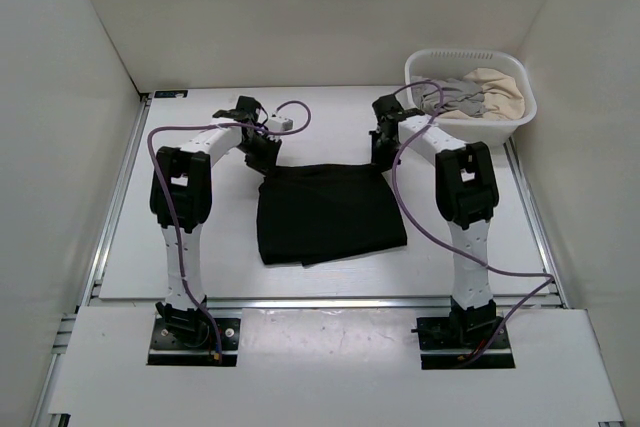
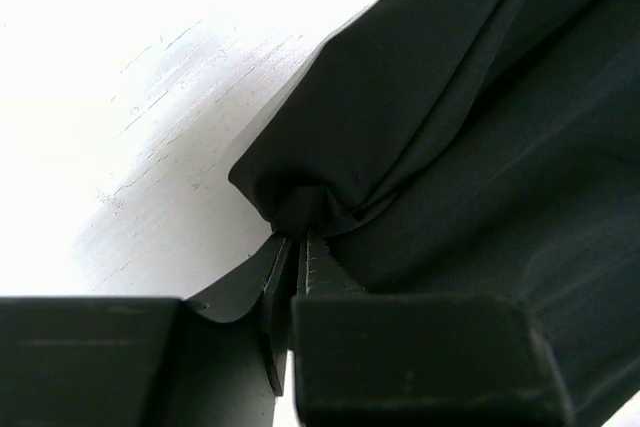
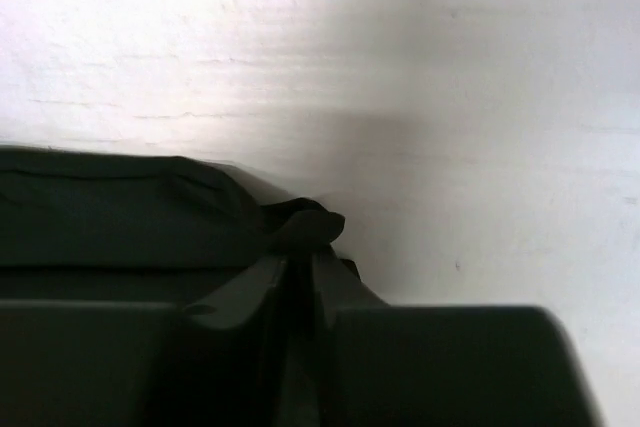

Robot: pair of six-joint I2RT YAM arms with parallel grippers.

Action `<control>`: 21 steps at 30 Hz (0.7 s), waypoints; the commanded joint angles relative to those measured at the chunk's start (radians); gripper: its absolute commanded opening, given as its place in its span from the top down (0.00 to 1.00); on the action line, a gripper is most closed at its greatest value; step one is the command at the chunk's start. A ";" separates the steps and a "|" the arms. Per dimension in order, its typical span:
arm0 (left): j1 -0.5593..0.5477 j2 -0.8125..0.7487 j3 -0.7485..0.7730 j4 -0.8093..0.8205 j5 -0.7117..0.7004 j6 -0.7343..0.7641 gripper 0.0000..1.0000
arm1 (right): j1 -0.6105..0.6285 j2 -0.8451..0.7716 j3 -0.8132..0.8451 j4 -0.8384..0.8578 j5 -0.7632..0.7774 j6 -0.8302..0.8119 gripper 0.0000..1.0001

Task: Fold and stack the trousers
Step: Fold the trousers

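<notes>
Overhead, the white table (image 1: 180, 247) sat boxed in by plain white walls (image 1: 330, 7), with the folded black trousers (image 1: 330, 212) at its middle. The left gripper (image 2: 298, 252) and right gripper (image 3: 300, 262) each clamped a far corner (cloth bunched at the fingertips). A white basket (image 1: 500, 125) stood far right.

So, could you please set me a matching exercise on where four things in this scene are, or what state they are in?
Things:
1. trousers
2. basket
3. left gripper
4. grey and beige garments

Places or states:
a. inside the basket
b. shut on a bunched corner of black cloth
c. at the far right
d. lying folded between the two arms

Pairs: 1-d, 2-c, 3-b, 4-a
</notes>
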 commanded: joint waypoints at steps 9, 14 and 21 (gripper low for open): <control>0.007 -0.150 -0.090 -0.004 0.005 0.021 0.86 | -0.093 -0.195 -0.265 0.301 0.055 0.482 1.00; 0.007 -0.161 -0.099 -0.004 0.005 0.010 0.86 | -0.093 -0.228 -0.336 0.326 0.099 0.559 1.00; 0.007 -0.110 -0.021 -0.004 -0.005 0.001 0.70 | -0.084 -0.202 -0.296 0.306 0.057 0.535 0.69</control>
